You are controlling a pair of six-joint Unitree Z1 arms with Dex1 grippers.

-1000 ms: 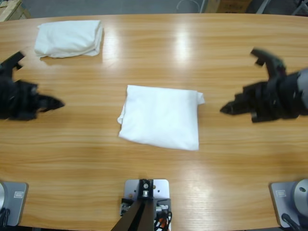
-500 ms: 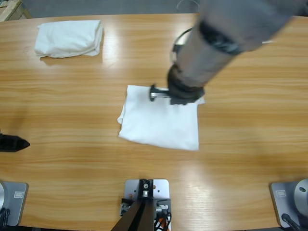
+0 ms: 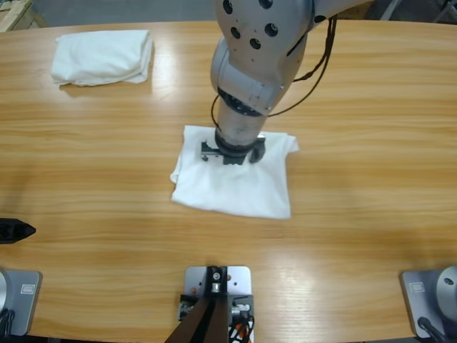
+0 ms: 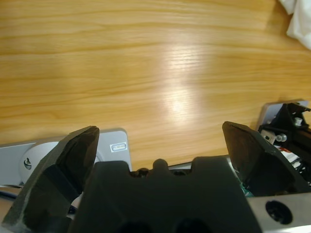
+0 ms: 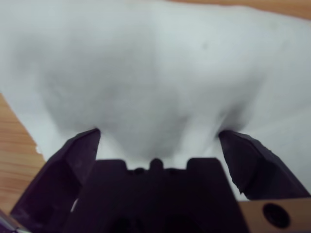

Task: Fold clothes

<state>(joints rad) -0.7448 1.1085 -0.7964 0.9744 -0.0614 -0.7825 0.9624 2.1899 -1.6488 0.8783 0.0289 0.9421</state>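
At table centre, folded T-shirt [image 3: 232,186] lies flat; right gripper [image 5: 158,141] presses on its upper part, jaws spread wide. Left gripper [image 4: 160,141], jaws apart, holds nothing. Far left corner: 1 more folded shirt [image 3: 103,56].

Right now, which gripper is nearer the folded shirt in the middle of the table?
Right. The right gripper is pressed down on the middle shirt, jaws open. The left gripper sits far off at the table's edge.
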